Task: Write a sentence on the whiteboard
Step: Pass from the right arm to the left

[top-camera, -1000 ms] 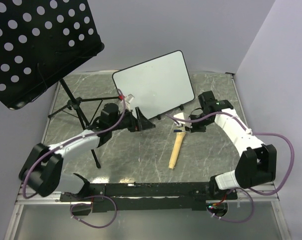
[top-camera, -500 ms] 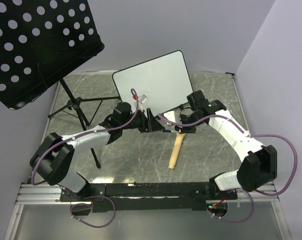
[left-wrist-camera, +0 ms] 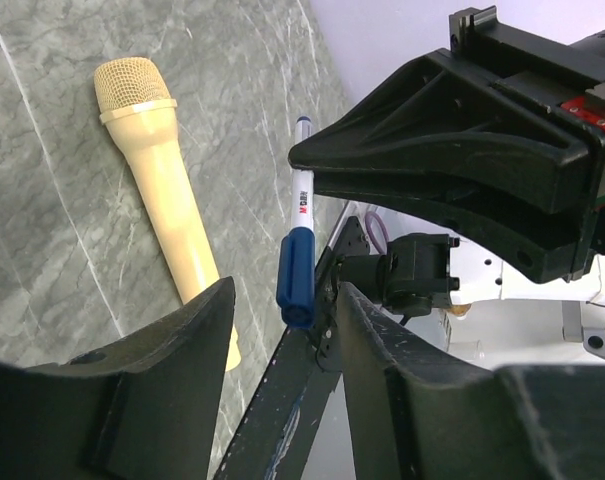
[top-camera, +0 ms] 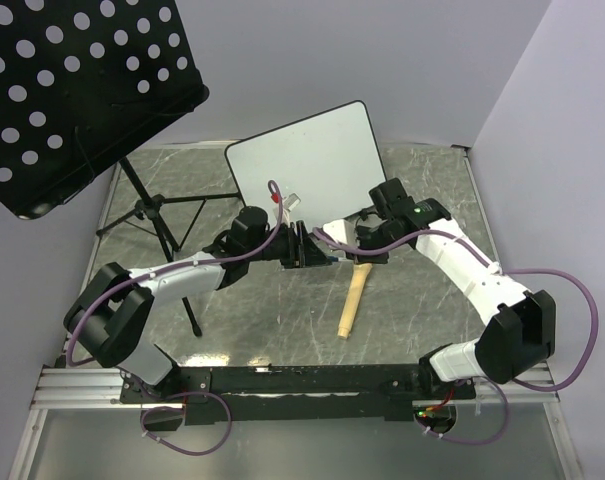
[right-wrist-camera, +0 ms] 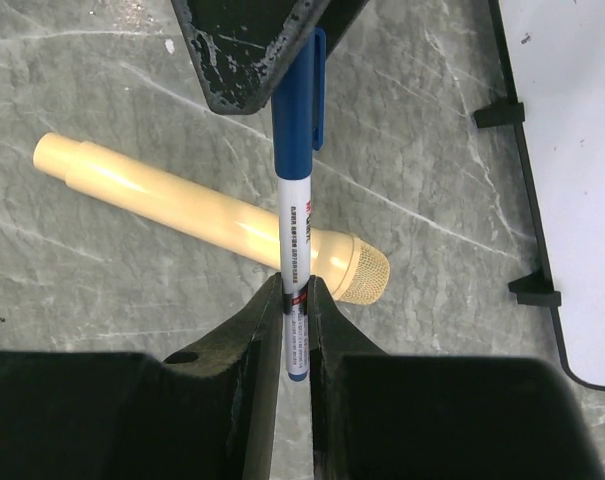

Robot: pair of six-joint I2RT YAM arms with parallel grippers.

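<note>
The grey marbled worktop (top-camera: 282, 320) fills the floor of the scene, with both arms bolted at its near edge. A black music stand (top-camera: 72, 90) with round holes looms over the far left corner, its thin legs planted on the worktop.

At the far middle the whiteboard (top-camera: 302, 165) stands on small black feet. It leans back, and its white face is turned towards the arms.

The left arm (top-camera: 172, 280) stretches in from the near left and the right arm (top-camera: 462, 262) curves in from the near right. They meet nose to nose just in front of the board's lower edge.

A beige mic (top-camera: 352, 302) lies on the worktop just near of that meeting point. Its mesh head points far and its handle points near.

Between the two arms hangs a marker (right-wrist-camera: 295, 230), held clear of the worktop above the mic. The right jaws are clamped on its white barrel, close to the tail end.

The blue cap (left-wrist-camera: 295, 275) sits between the left jaws. In the left wrist view these stand apart, wider than the cap, with one finger close alongside it. I cannot tell whether that finger touches the cap.
</note>
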